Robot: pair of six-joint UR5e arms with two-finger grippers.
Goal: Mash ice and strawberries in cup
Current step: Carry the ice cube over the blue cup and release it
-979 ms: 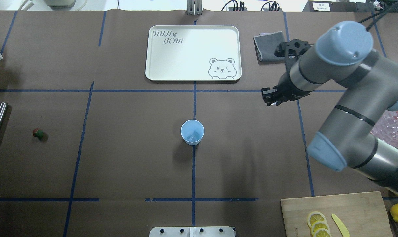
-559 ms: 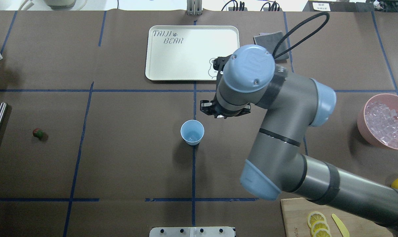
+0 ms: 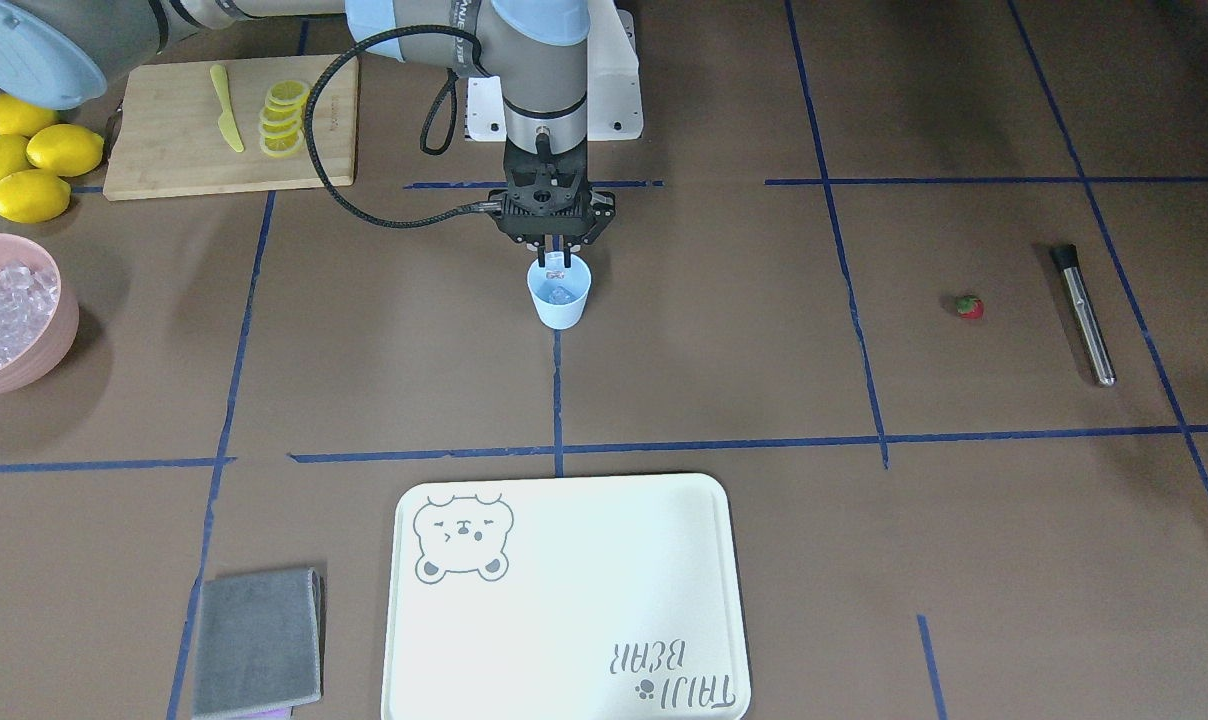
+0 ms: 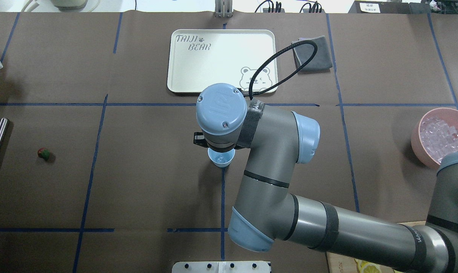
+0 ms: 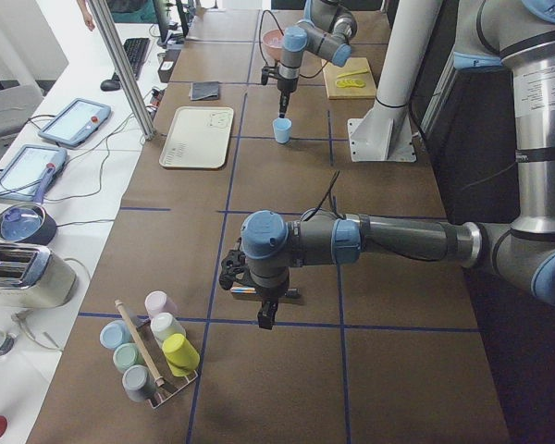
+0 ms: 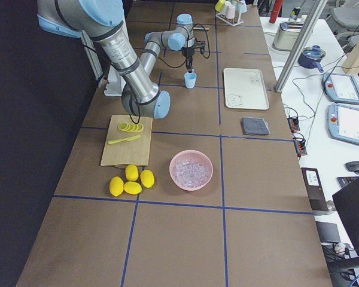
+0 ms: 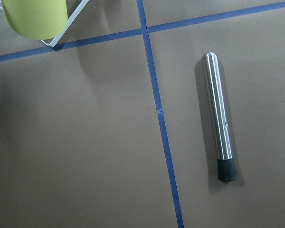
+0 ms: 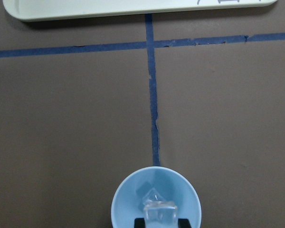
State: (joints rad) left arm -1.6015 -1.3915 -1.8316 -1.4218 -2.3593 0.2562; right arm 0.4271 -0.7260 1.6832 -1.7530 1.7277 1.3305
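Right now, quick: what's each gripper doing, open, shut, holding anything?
Left gripper: holding nothing; open or shut, cannot tell, only the side view shows it.
Right gripper: shut on an ice cube above the cup.

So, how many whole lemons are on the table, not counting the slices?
4, in one cluster beside the cutting board: one lemon farthest from the pink bowl, two side by side, one nearest the bowl. None seems hidden.

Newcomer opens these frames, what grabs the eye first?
The right claw, hanging over the light-blue cup at table centre with an ice cube pinched between its fingertips. Next, the pink bowl heaped with ice at the robot's far right, then the tiny strawberry near the steel muddler on its left.
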